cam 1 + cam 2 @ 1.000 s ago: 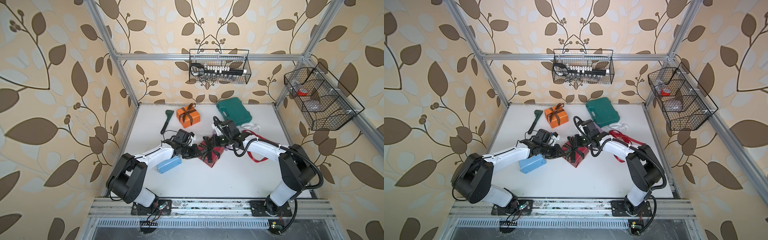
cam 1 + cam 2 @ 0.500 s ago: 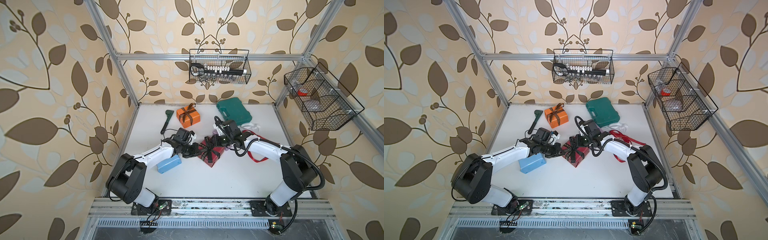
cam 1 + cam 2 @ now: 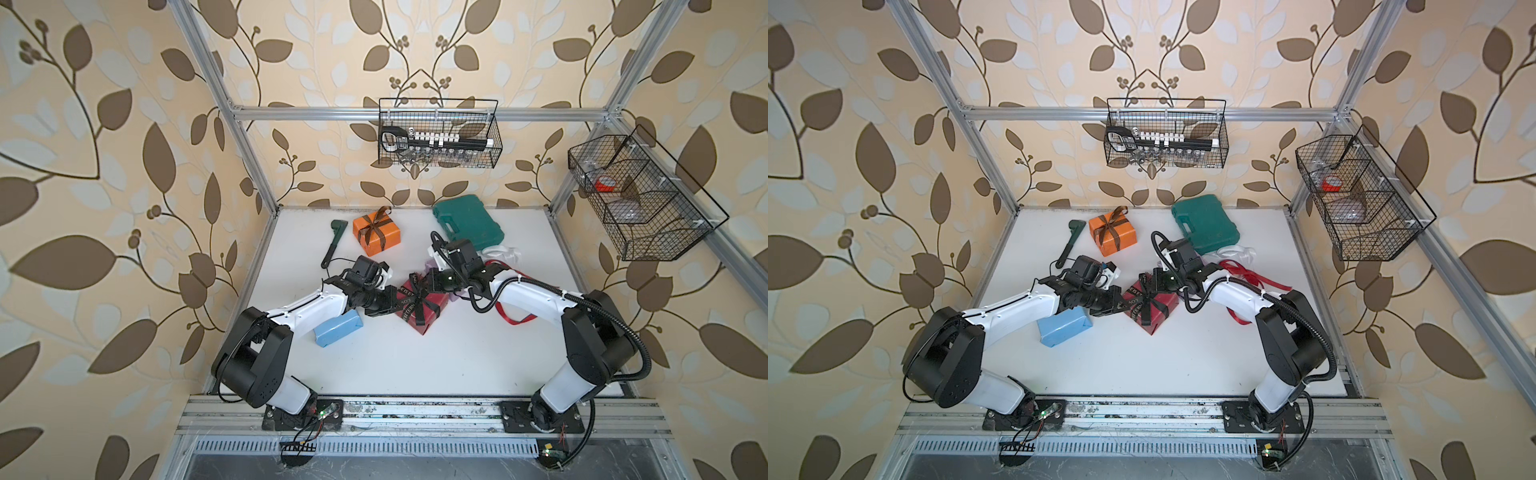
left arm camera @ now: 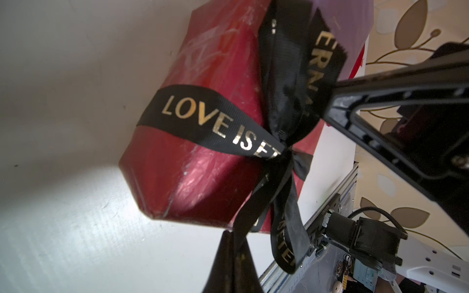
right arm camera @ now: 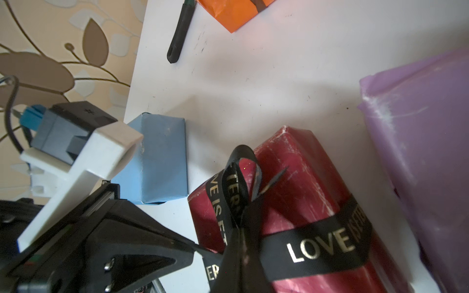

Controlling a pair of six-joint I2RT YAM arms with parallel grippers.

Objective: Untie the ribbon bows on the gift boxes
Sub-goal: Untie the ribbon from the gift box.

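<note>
Far left, close to the wall, a dark long-handled tool (image 3: pixel 330 246) lies on the white tabletop (image 3: pixel 415 374). Just beside it, toward the back, sits the orange box (image 3: pixel 386 243) with its brown ribbon (image 3: pixel 375 224) tied in a bow on top. Nearer the front, the light blue box (image 3: pixel 336 328) lies partly under the left arm. The left claw (image 4: pixel 228 243) reaches in low over the tabletop, tips pressed together on a tail of the black ribbon (image 4: pixel 203 119). That lettered ribbon is crossed over the dark red box (image 4: pixel 203 177), which sits mid-tabletop turned cornerwise, with the bow knotted on top. From the far side the right claw (image 5: pixel 241 253) is clamped on another strand of the same bow, and one loop stands up beside it. The lilac box (image 5: pixel 418 157) lies just beside the red one, under the right wrist. At the back right is the green case (image 3: pixel 467 226), with a loose white ribbon (image 3: pixel 503 253) in front of it. A loose red ribbon (image 3: pixel 1235 268) curls under the right arm. One wire basket (image 3: pixel 436 101) hangs on the back wall and another wire basket (image 3: pixel 665 232) on the right wall
</note>
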